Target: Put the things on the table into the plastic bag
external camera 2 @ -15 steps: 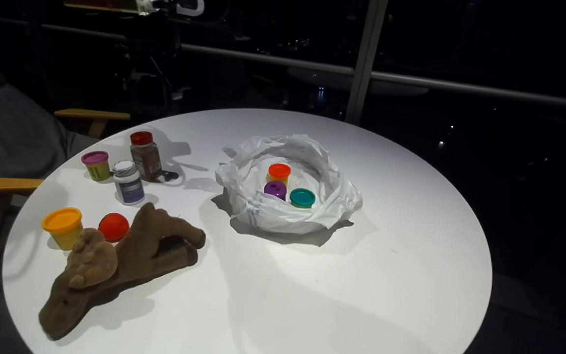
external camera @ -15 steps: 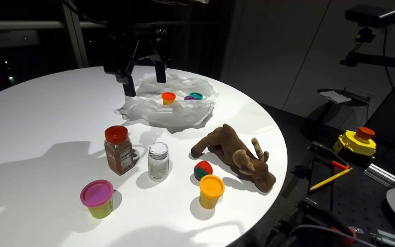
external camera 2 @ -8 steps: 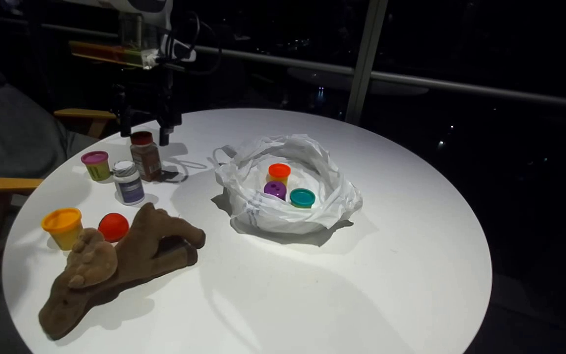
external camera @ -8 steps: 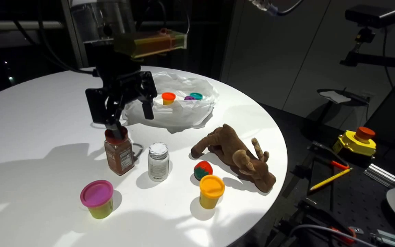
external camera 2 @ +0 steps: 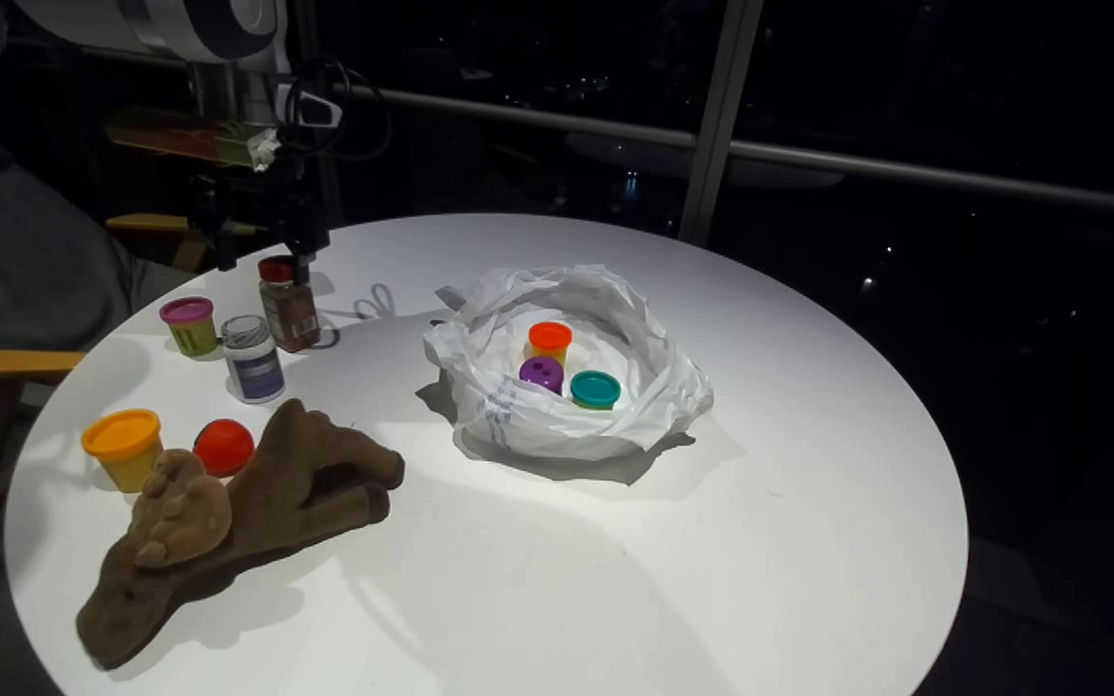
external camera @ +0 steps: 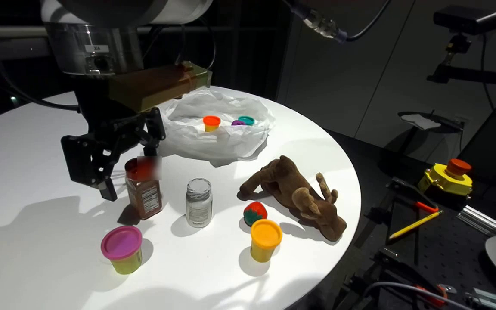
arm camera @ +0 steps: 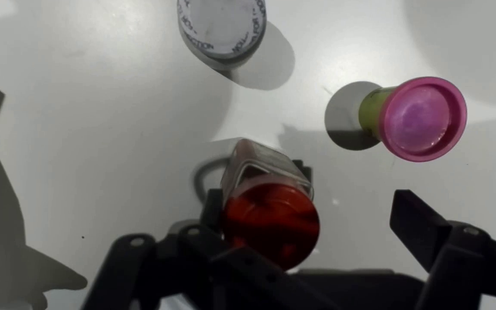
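The white plastic bag (external camera: 230, 144) lies open on the table, with an orange-lidded tub (external camera 2: 549, 338), a purple piece (external camera 2: 542, 373) and a teal-lidded tub (external camera 2: 596, 390) inside. A red-lidded spice jar (external camera: 145, 200) stands on the table. My gripper (external camera: 130, 177) is open around it; in the wrist view one finger is against or very near the lid (arm camera: 271, 221), and a gap separates the other finger from it. Outside the bag also stand a white bottle (external camera: 199, 209), a pink-lidded tub (external camera: 123, 249), a yellow tub (external camera: 265, 241), a strawberry (external camera: 255, 213) and a brown plush moose (external camera: 293, 185).
The white bottle (external camera 2: 254, 358) and the pink-lidded tub (arm camera: 416, 120) stand close to the jar. The round white table (external camera 2: 712, 541) has its edge near the moose and yellow tub. A chair (external camera 2: 15, 251) stands beside it.
My gripper has moved away from the bag and down to the spice jar, its fingers now on either side of the lid. The jar has shifted slightly. The bag and its contents look unchanged.
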